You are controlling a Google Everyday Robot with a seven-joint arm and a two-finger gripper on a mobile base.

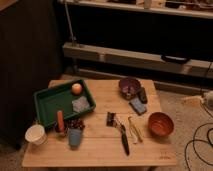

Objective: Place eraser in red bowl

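The gripper, partly in view (jaws: cannot tell), might grab the pad [136, 105] just beside the eraser [143, 94] and fill the red bowl [160, 125] wrongly.

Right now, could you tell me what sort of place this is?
Probably a lab test area: a wooden table staged with a green tray and red bowl, floor cables. The gripper is partly in view at the right edge.

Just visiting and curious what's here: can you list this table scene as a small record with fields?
surface: light wooden table
eraser: small dark rectangular block, beside the dark purple bowl
target: round reddish-orange bowl, near the table's right edge, eraser not in it
tray: green plastic tray holding a round orange object
gripper: partly in view at the right edge
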